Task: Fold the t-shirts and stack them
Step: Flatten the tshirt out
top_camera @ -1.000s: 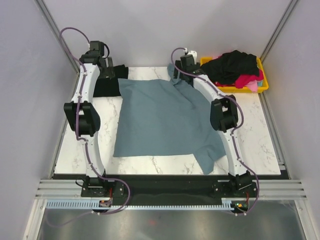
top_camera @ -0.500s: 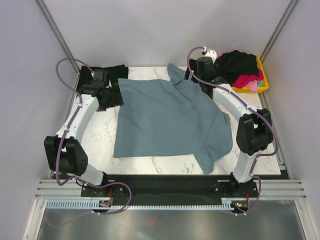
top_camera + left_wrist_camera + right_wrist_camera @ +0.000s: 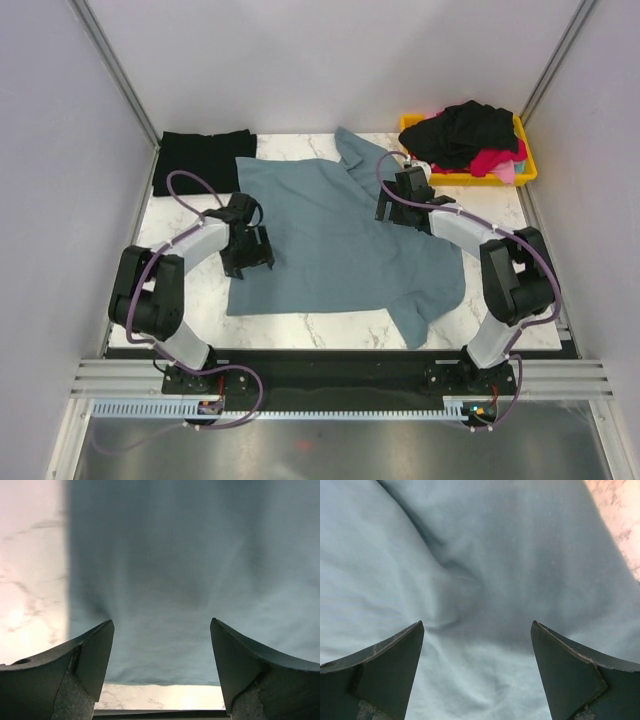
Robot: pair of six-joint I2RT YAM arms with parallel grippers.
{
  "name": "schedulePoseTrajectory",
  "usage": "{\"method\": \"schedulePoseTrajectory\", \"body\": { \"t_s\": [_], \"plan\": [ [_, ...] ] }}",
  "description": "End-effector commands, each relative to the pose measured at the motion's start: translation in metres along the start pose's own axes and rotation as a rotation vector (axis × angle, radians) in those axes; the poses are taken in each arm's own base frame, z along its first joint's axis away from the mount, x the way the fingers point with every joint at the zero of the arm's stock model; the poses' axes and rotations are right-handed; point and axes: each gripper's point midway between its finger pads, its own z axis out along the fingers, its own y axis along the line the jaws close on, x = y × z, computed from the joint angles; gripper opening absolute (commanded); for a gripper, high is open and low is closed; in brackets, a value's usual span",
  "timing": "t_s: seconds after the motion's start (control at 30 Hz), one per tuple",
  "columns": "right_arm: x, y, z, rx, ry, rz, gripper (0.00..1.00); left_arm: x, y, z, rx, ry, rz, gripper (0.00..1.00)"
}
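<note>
Inspecting blue shirt (image 3: pixel 330 250) on table (image 3: pixel 190 215), both grippers spread above it

We find the blue shirt lying mostly flat across the middle of the table. Its left half is smooth. Its right half is rumpled, with a sleeve trailing at the near right and cloth bunched toward the far edge.

We record the left gripper (image 3: pixel 161 625) over the shirt's left margin, fingers spread wide with nothing between them. Bare marble shows to its left and along the near hem.

We record the right gripper (image 3: pixel 477 625) over the shirt's far right part, above a crease, fingers likewise spread and holding nothing. We cannot tell whether either set of fingertips touches the cloth.

We note a folded black shirt (image 3: pixel 200 160) flat at the far left corner, meeting the blue shirt's far left corner. A yellow bin (image 3: pixel 527 172) at the far right corner holds a black garment (image 3: pixel 470 128) heaped over a pink-red garment (image 3: pixel 492 160).
</note>
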Motion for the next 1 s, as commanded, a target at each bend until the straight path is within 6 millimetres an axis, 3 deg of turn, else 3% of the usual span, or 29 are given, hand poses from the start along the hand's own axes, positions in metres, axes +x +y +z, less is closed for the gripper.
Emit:
{"method": "schedulePoseTrajectory", "body": {
  "t_s": [0.0,0.27,0.33,0.37,0.4,0.47,0.5,0.6,0.67,0.73,0.77,0.8,0.83,0.87,0.9,0.93,0.97],
  "plan": [
    [-0.023,0.01,-0.018,-0.056,-0.077,0.037,0.96,-0.015,0.034,0.011,-0.052,-0.014,-0.169,0.85],
    [-0.022,0.005,-0.032,-0.043,-0.072,0.04,0.97,-0.036,0.112,0.003,-0.145,-0.018,-0.445,0.86],
    [-0.018,-0.006,-0.038,-0.007,-0.081,0.039,0.97,-0.042,0.117,-0.001,-0.136,-0.035,-0.474,0.85],
    [-0.027,-0.015,-0.049,0.033,-0.126,0.054,0.97,-0.044,0.118,-0.005,-0.142,-0.052,-0.472,0.85],
    [-0.016,-0.028,-0.052,0.08,-0.114,0.059,0.98,-0.051,0.12,-0.017,-0.149,-0.1,-0.47,0.86],
    [-0.02,-0.042,-0.069,0.118,-0.16,0.091,0.98,-0.055,0.141,-0.032,-0.232,-0.17,-0.526,0.9],
    [-0.01,-0.056,-0.07,0.157,-0.156,0.111,0.98,-0.054,0.15,-0.044,-0.235,-0.212,-0.568,0.92],
    [-0.006,-0.067,-0.083,0.163,-0.177,0.14,0.98,-0.049,0.175,-0.061,-0.202,-0.259,-0.644,0.92],
    [-0.008,-0.061,-0.086,0.126,-0.186,0.138,0.98,-0.049,0.172,-0.069,-0.173,-0.276,-0.611,0.89],
    [-0.017,-0.027,-0.078,-0.035,-0.179,0.11,0.95,-0.055,0.148,-0.088,-0.031,-0.307,-0.541,0.82],
    [-0.041,-0.006,-0.081,-0.112,-0.215,0.108,0.93,-0.059,0.135,-0.097,0.022,-0.334,-0.499,0.8],
    [-0.051,0.006,-0.078,-0.142,-0.215,0.101,0.9,-0.062,0.125,-0.107,0.055,-0.363,-0.446,0.79],
    [-0.049,0.016,-0.062,-0.155,-0.171,0.082,0.85,-0.063,0.117,-0.122,0.07,-0.416,-0.408,0.79],
    [-0.082,0.035,-0.066,-0.194,-0.217,0.083,0.82,-0.061,0.101,-0.128,0.096,-0.428,-0.346,0.79],
    [-0.093,0.042,-0.061,-0.202,-0.223,0.081,0.81,-0.059,0.091,-0.133,0.122,-0.44,-0.293,0.79],
    [-0.09,0.049,-0.036,-0.195,-0.181,0.077,0.78,-0.054,0.076,-0.14,0.155,-0.458,-0.232,0.79],
    [-0.123,0.065,-0.038,-0.222,-0.226,0.083,0.76,-0.049,0.07,-0.141,0.172,-0.449,-0.201,0.79]
  ]
}}
